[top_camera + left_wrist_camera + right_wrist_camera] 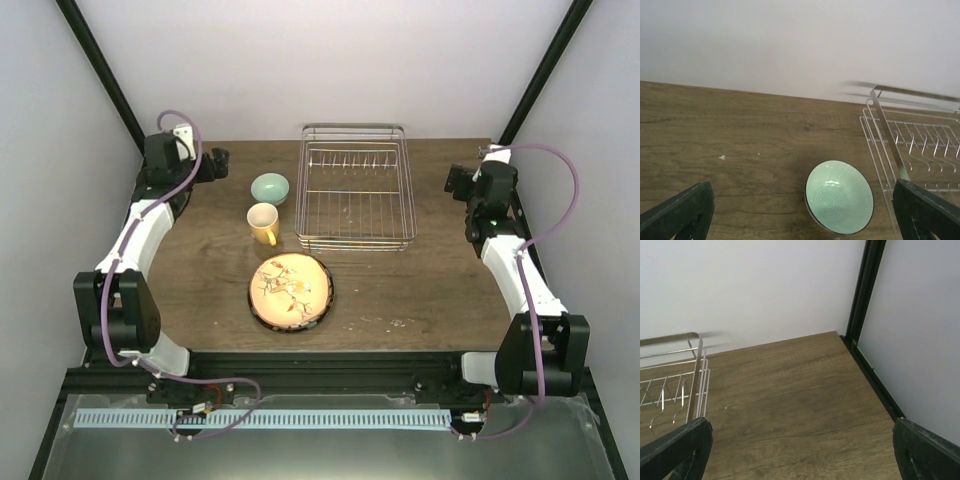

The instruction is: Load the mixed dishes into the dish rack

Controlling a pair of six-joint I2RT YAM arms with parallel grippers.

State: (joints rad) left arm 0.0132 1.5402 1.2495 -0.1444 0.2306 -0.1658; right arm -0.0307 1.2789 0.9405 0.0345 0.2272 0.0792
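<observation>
Fingers (685, 207) of the left gripper (214, 161) stand wide apart with nothing between them. The right gripper (458, 181) has its fingers (680, 450) spread just as wide above the table (430, 300). Neither holds a dish.

Nearest the arm bases lies the plate (291, 292), floral face up, dark at the rim, flat on the wood. Whether more plates sit under it I cannot tell. That flatness looks like the first hazard: a finger has no edge to get beneath, so a pinch at the rim may slip, or shove the plate toward the near edge of the table.

Beyond it stands the mug (263, 223), upright, near the rack's left side. It sits just beside the bowl (270, 187), so a wide approach to either one could knock the other.

In the left wrist view the bowl shows ahead of the open fingers, nearer the right-hand one, with the rack's wire wall just beside it. Closing carelessly there, that finger could snag the wire. The bowl's sloped, smooth side could also squirt out of a shallow pinch.

Farthest back sits the rack (355, 187), prongs upright, nothing loaded yet. It looks light, so a dish pressed against the prongs might push it along. A plate that misses its slot could tip over.
</observation>
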